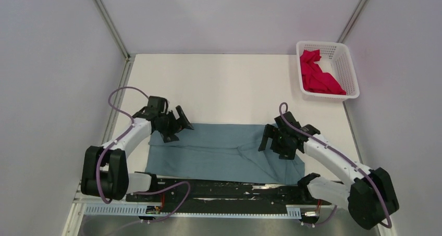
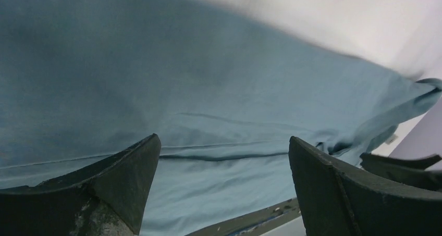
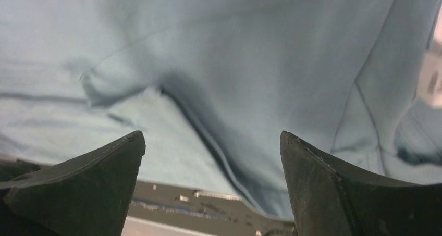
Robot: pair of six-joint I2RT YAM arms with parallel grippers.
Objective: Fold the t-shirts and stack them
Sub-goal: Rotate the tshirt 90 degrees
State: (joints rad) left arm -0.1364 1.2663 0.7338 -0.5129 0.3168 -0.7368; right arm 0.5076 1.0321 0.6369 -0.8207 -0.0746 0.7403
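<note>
While the white basket [image 1: 350,69] in the far right corner held the crimson-pink t-shirt [image 1: 319,78] (bunched, not folded), the blue-grey t-shirt [image 1: 224,153] lay spread across the near half of the white table [image 1: 224,85]. The left gripper [image 1: 177,127] stood wide apart at the blue-grey shirt's far left corner, and the right gripper [image 1: 274,142] gaped equally wide above its right side. Pale walls [image 1: 229,17] enclosed everything.

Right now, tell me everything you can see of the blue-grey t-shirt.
The blue-grey t-shirt is plain soft cloth, spread flat as a wide band on the table close to the arm bases, its near edge reaching the black rail. Creases and a fold cross its right half. The left gripper is open over its far left corner, and the right gripper is open over its right end; whether either touches it cannot be told.
</note>
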